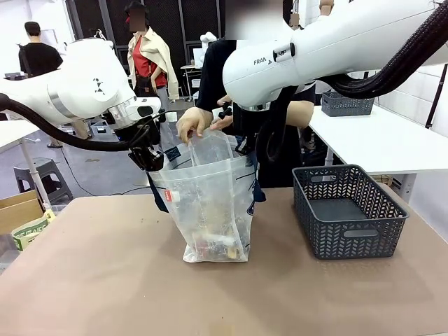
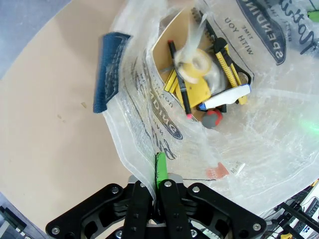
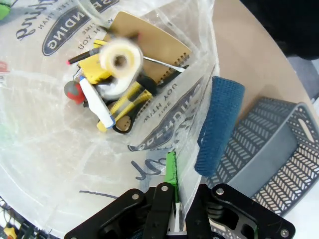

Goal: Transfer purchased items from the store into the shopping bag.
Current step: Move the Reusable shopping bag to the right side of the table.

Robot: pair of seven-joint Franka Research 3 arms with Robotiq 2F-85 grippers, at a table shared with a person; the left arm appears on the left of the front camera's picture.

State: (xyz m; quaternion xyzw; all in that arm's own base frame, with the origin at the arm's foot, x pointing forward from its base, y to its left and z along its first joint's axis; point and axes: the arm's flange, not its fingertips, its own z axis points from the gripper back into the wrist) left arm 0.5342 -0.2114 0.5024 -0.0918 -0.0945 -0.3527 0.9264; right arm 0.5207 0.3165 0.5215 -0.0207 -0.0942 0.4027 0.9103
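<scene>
- left gripper (image 2: 158, 172) and right gripper (image 3: 172, 175) clamp the shopping bag (image 1: 210, 203) rim at 9 and 3 o'clock.
- film likely floppy and slippery, so best gripped at the rim; purchased items (image 2: 204, 79) look light.

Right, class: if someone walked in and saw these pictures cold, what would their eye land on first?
The translucent shopping bag standing mid-table, its rim pinched on either side by the left gripper and right gripper while a person's hand holds the far edge. Next, the jumble of purchased items at its bottom, with a blurred tape roll on top. The dark grey basket sits to the bag's right.
</scene>
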